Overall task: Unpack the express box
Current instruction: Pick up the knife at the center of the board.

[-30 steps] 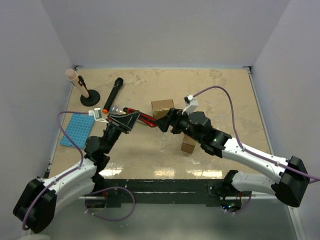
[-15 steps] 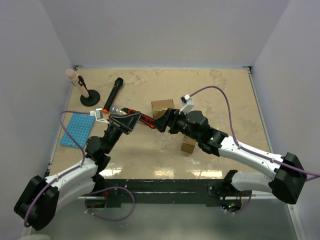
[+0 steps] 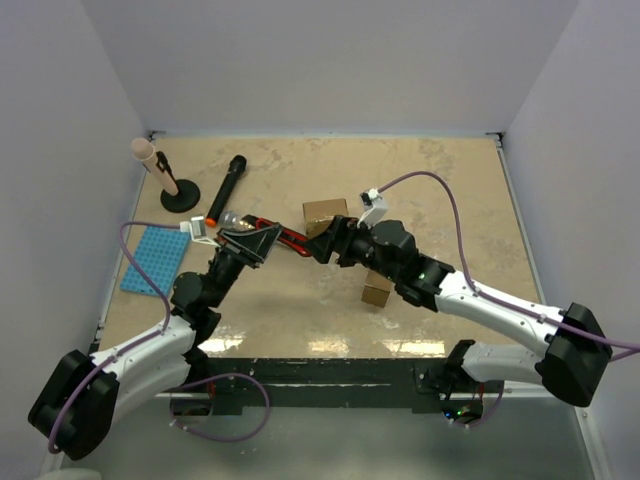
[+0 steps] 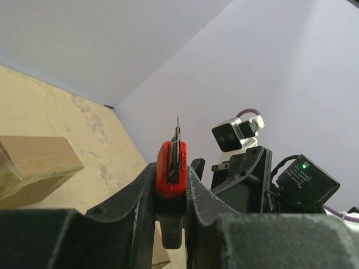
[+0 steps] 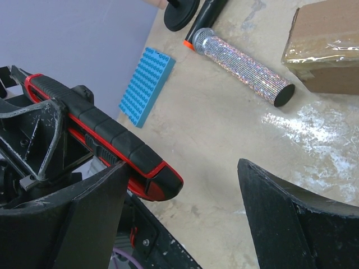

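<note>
The express box (image 3: 325,213), brown cardboard sealed with clear tape, rests mid-table; it also shows as the box (image 5: 325,45) and the box (image 4: 33,168). My left gripper (image 3: 262,240) is shut on a red-and-black utility knife (image 3: 288,240), held above the table with its butt pointing right. In the left wrist view the knife (image 4: 171,162) is clamped between the jaws of the left gripper (image 4: 171,174). My right gripper (image 3: 322,247) stands open at the knife's free end. The knife (image 5: 106,140) reaches into the gap of the right gripper (image 5: 182,190), next to the left finger.
A second small cardboard box (image 3: 377,290) lies under the right arm. A blue studded plate (image 3: 155,257), a black microphone (image 3: 226,185), a glittery silver handle (image 5: 241,64) and a round-based stand (image 3: 172,185) sit at the left. Walls enclose the table.
The right gripper has shifted slightly left toward the knife's free end. The left gripper holds the knife as before.
</note>
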